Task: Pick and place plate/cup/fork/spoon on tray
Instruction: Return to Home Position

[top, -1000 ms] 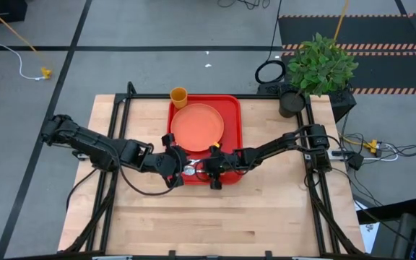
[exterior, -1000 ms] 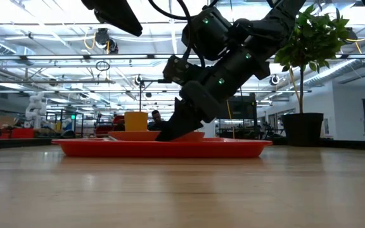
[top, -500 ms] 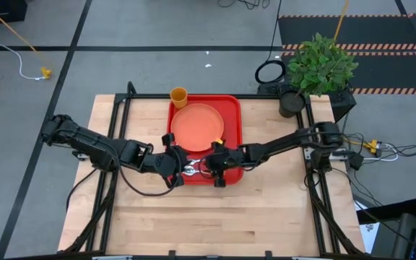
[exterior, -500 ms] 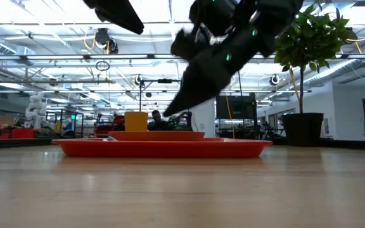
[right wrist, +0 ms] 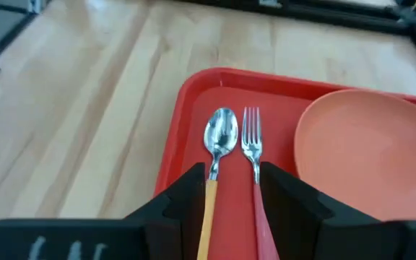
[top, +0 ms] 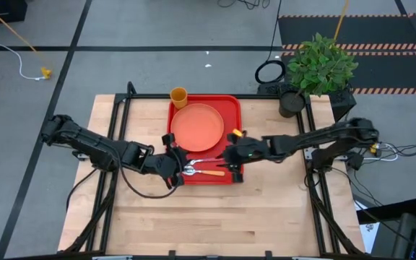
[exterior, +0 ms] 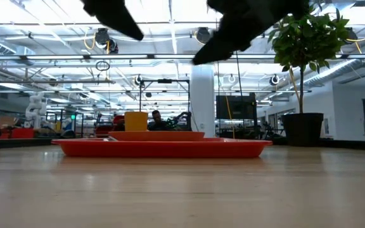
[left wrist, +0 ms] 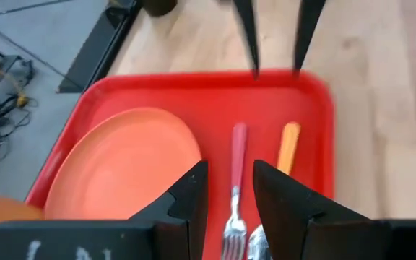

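So everything looks loaded: the tray [top: 231, 108] holds the plate [top: 197, 125], with the cup [top: 178, 95] in the far corner, and the fork [right wrist: 253, 155] and spoon [right wrist: 218, 144] side by side. The right gripper [top: 231, 160] hangs well above the handle ends with its fingers spread and empty, the left gripper [top: 177, 167] sits by the other ends, also parted. Main risk I'd guess: a low pull-back clips the cutlery and knocks it crooked or off the rim

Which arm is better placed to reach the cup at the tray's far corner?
Probably left: the cup stands at the tray's far-left corner, on the left gripper's side; the right gripper hangs at the opposite side.
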`<state>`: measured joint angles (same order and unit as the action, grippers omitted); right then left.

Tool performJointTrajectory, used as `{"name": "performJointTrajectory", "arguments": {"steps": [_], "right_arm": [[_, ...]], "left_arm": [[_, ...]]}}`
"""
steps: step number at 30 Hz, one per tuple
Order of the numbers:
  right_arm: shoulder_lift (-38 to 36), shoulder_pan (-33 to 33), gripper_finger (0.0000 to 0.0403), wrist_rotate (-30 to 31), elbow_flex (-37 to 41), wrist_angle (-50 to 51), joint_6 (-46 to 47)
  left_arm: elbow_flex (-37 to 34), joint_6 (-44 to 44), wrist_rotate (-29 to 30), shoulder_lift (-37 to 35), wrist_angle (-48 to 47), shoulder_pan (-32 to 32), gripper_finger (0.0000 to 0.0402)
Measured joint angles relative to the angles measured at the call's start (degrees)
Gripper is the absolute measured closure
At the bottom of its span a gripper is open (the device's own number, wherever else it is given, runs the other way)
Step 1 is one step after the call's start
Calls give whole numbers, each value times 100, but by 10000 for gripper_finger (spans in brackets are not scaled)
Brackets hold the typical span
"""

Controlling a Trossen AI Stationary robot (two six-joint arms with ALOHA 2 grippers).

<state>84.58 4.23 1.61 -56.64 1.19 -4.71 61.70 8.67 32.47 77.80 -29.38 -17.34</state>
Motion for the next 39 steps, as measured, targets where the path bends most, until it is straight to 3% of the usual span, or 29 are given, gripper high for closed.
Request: {"name": "performJointTrajectory", "arguments": {"steps": [7, 20, 24, 34, 39], "right_arm": [[-1384, -58, 290, 377, 1087, -476, -123], [-3327, -206, 379, 589, 2574, -751, -593], [-3660, -205, 400, 586, 2999, -1016, -709], [-4091, -190, 402, 581, 4269, -2102, -543], [-4219, -188, 402, 570, 4749, -2598, -301]], "left_arm": [[-552, -248, 144, -313, 502, 318, 289], [-1825, -1670, -886, -1526, 2590, 947, 289], [-2235, -1968, -1346, -1872, 3168, 1184, 289], [-3018, -2060, -2006, -2241, 4014, 1716, 292], [-3135, -2064, -2161, -2280, 4143, 1770, 337]]}}
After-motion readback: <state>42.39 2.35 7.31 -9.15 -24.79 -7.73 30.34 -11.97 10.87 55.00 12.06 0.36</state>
